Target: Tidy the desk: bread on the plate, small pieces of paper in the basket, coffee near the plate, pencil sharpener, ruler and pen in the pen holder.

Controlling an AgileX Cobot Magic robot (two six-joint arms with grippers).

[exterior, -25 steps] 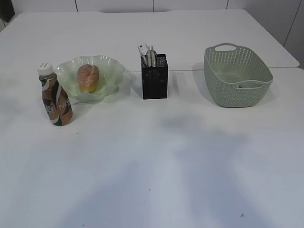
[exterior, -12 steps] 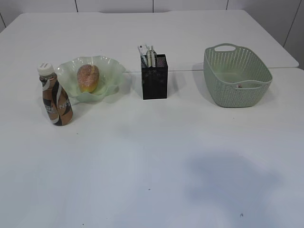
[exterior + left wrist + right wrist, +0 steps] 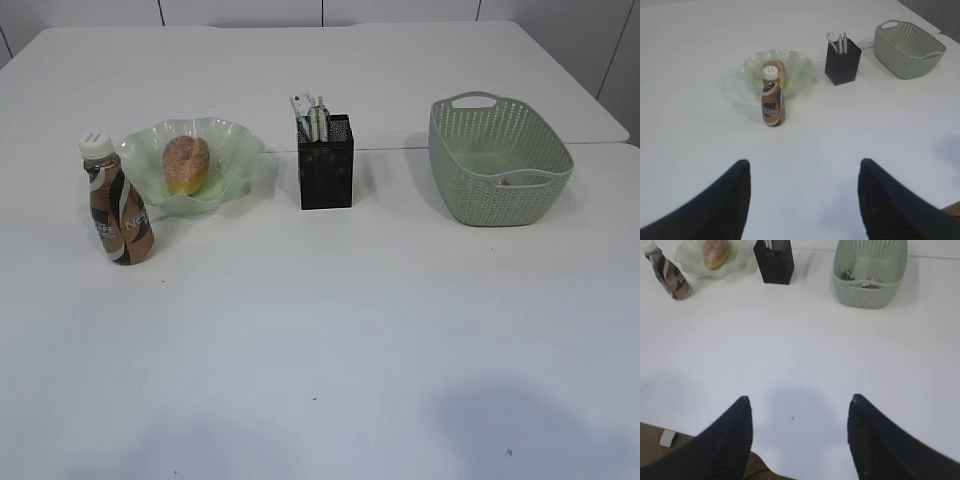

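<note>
The bread (image 3: 186, 165) lies in the pale green wavy plate (image 3: 243, 152). Just left of the plate stands the brown coffee bottle (image 3: 118, 205), upright. Pens (image 3: 318, 118) and a white flat piece stick out of the black pen holder (image 3: 326, 175); I cannot tell the ruler apart, and the pencil sharpener is hidden. Small pieces of paper (image 3: 862, 279) lie inside the green basket (image 3: 500, 195). My left gripper (image 3: 804, 162) and right gripper (image 3: 799, 398) are both open and empty above bare table near its front, far from all objects. Neither shows in the exterior view.
The white table's near edge (image 3: 670, 422) shows in the right wrist view, with brown floor below it. A seam (image 3: 390, 149) between two tabletops runs behind the pen holder. Soft shadows lie on the table's front.
The arms' shadows on the table have slid back toward the near edge. The plate, bottle, pen holder and basket have not moved.
</note>
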